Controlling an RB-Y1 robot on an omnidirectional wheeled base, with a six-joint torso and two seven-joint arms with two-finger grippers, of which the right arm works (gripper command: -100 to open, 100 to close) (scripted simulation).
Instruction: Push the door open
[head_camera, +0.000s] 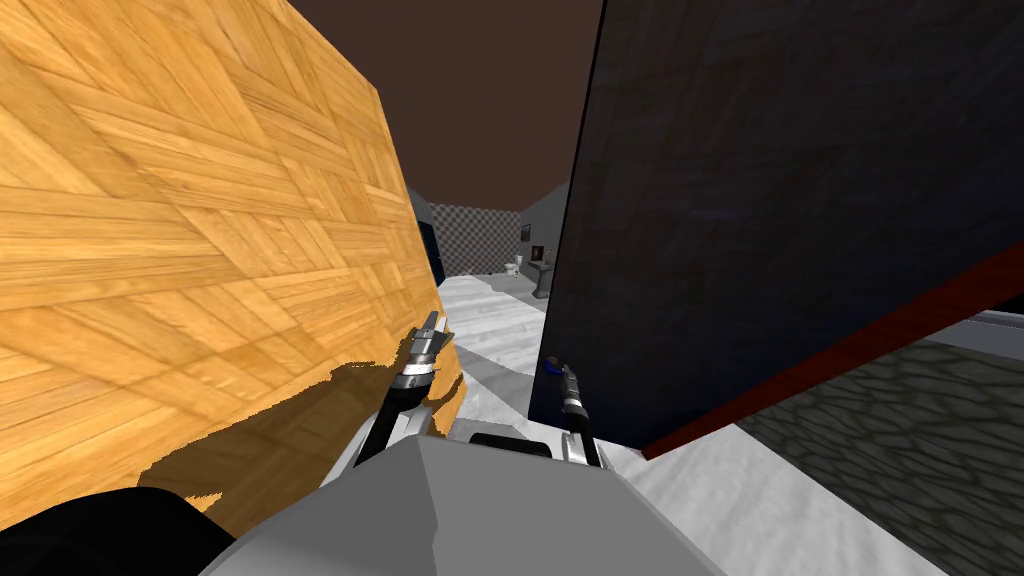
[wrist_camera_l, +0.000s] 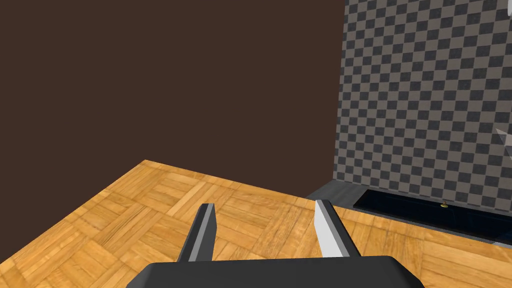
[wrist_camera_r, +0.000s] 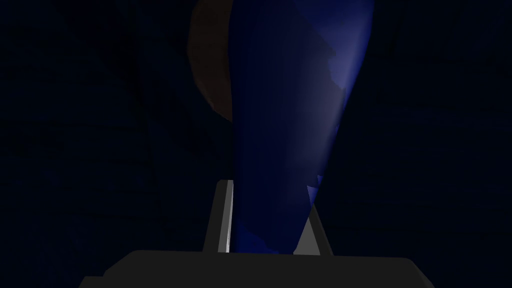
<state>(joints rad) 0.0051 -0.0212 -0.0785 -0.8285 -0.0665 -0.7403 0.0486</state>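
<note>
Door (head_camera: 780, 200), dark, stiff and probably heavy, should yield best at the blue handle (wrist_camera_r: 285, 125) pinched between the right gripper (wrist_camera_r: 268, 195) jaws; left gripper (wrist_camera_l: 266, 203) stands open, empty.

Parquet wall (head_camera: 180, 250) near left. Checkered wall (head_camera: 480, 240) far. White toilet (head_camera: 513, 267) and pedestal sink (head_camera: 541, 280) far, on pale floor (head_camera: 500, 320). Dark cobbled floor (head_camera: 900, 450) near right.

Two slim black forearms (head_camera: 388, 415) with silver-ringed wrists (head_camera: 413, 378), dark boxy gripper bodies (wrist_camera_l: 270, 272), thin light grey blade fingers (wrist_camera_l: 327, 232).
</note>
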